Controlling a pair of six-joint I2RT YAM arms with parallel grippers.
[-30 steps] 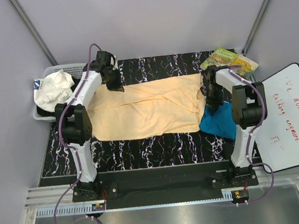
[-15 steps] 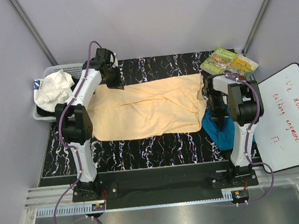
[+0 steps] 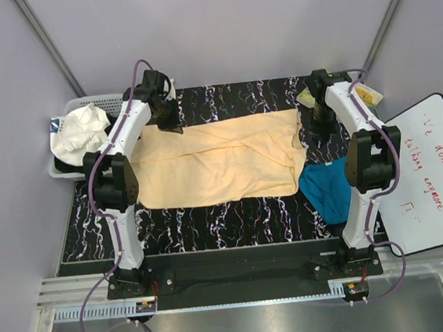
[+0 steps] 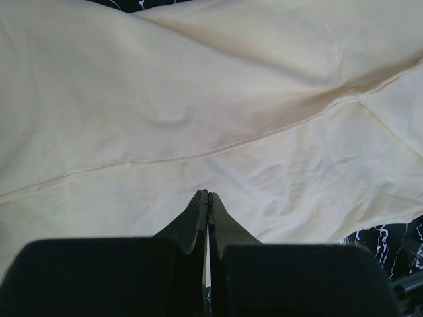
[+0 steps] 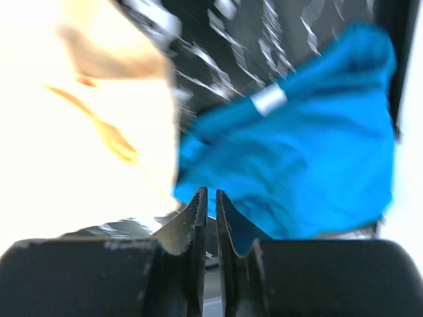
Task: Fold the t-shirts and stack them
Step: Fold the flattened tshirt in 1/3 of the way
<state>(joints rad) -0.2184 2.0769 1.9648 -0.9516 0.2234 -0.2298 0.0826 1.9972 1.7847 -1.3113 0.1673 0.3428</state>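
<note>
Peach-yellow t-shirt (image 3: 221,162): spread at worktop (image 3: 223,99) centre. Teal-blue t-shirt (image 3: 330,188): bunched, lower right. Left pincer (image 4: 208,195): jaws pressed together above yellow cloth. Right pincer (image 5: 208,192): narrow gap, empty.

Looks down from above and behind over the whole table (image 3: 211,222); hangs close over the peach-yellow t-shirt (image 4: 198,99) at left wrist (seen overhead too); faces the teal-blue t-shirt (image 5: 310,172) at right wrist.

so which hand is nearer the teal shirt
right. the right hand hovers just beyond the teal shirt, apart from it; the left hand is much farther off, at the far left corner of the peach shirt
</note>
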